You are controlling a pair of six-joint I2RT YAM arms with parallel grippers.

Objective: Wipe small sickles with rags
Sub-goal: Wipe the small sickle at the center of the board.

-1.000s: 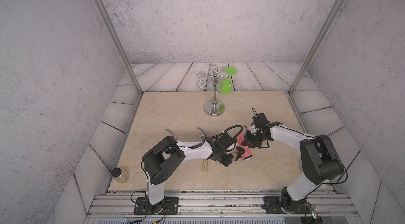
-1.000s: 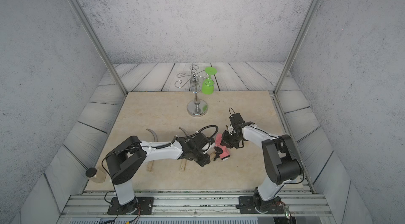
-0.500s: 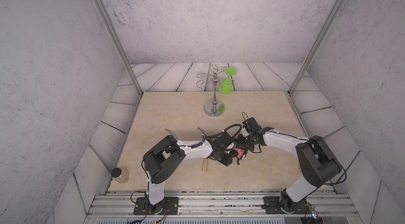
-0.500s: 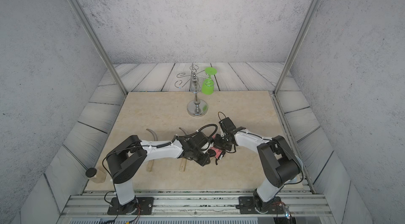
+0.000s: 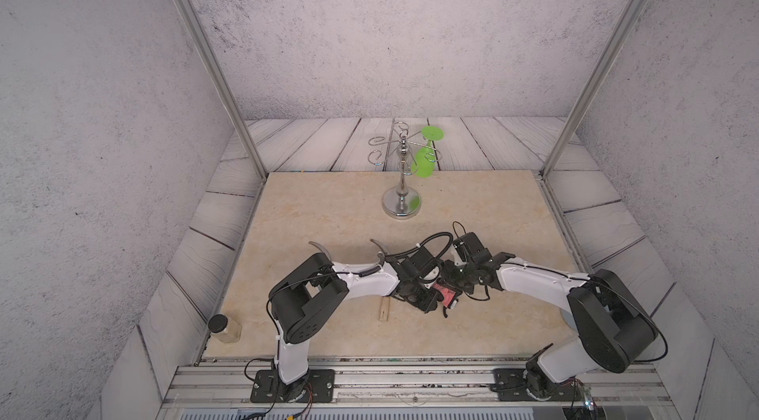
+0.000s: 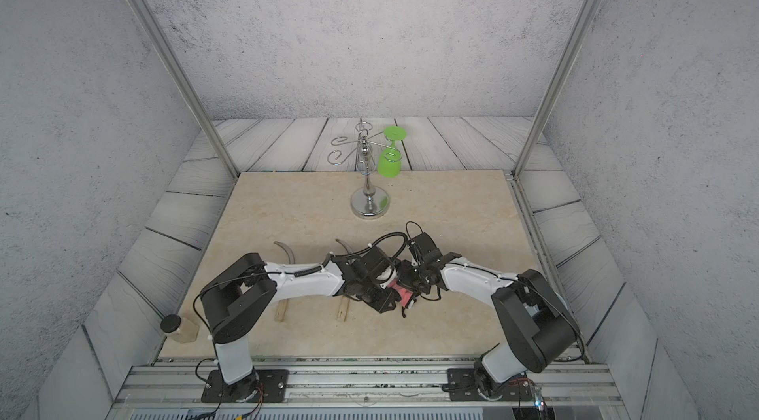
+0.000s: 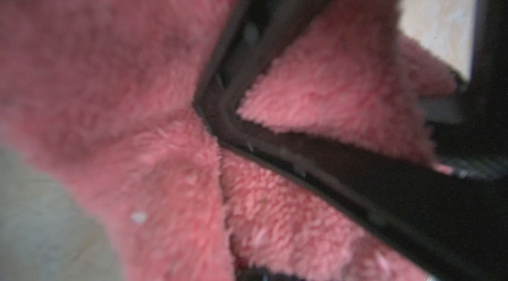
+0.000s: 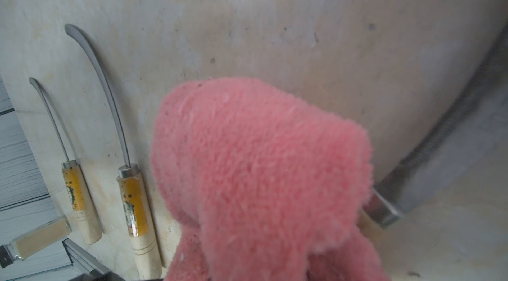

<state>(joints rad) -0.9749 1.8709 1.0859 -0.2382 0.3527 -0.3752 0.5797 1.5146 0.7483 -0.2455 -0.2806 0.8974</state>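
left fingers [image 5: 429, 302]: partly open, stopped on the pink rag | right fingers [image 5: 451, 281]: shut on the pink rag [image 5: 447, 295] | rag: between both fingers, nearer the tabletop's [image 5: 328, 200] front edge than its back edge | first sickle [image 8: 79, 197], second sickle [image 8: 136, 205]: flat, side by side, toward the left edge | third sickle [image 8: 384, 212]: handle goes behind rag

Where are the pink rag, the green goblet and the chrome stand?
pink rag [image 8: 261, 172]: right wrist view, middle of the terry fold.
green goblet [image 5: 421, 167]: in a top view, its bowl.
chrome stand [image 5: 396, 209]: in a top view, its round base.
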